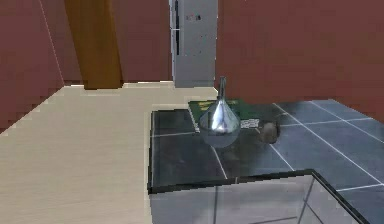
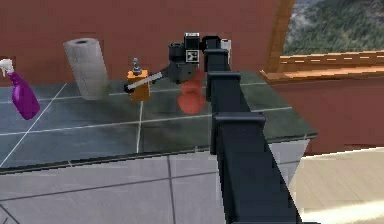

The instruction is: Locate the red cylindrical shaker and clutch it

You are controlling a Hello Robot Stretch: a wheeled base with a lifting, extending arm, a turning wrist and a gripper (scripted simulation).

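- where the dark arm (image 2: 235, 140) ends over the counter (image 2: 80, 130), the gripper (image 2: 135, 86) points toward the arm side view's left, its thin fingers (image 2: 152, 78) at a small orange bottle (image 2: 140, 93) standing on the dark tiles.
- whether the gripper holds anything cannot be told, nor how the fingers stand.
- a red thing (image 2: 190, 99), rounded and too blurred to call a shaker for sure, shows just left of the arm, below the gripper's body.
- farther left stand a white paper towel roll (image 2: 85, 65) and a purple spray bottle (image 2: 20, 92).
- a wood-framed window (image 2: 330, 60) is at the right.
- in the forward view a silver pointed vessel (image 1: 220, 118) stands on a dark tiled worktop (image 1: 190, 160), with a grey fridge (image 1: 195, 40) and a wooden door (image 1: 95, 40) beyond.
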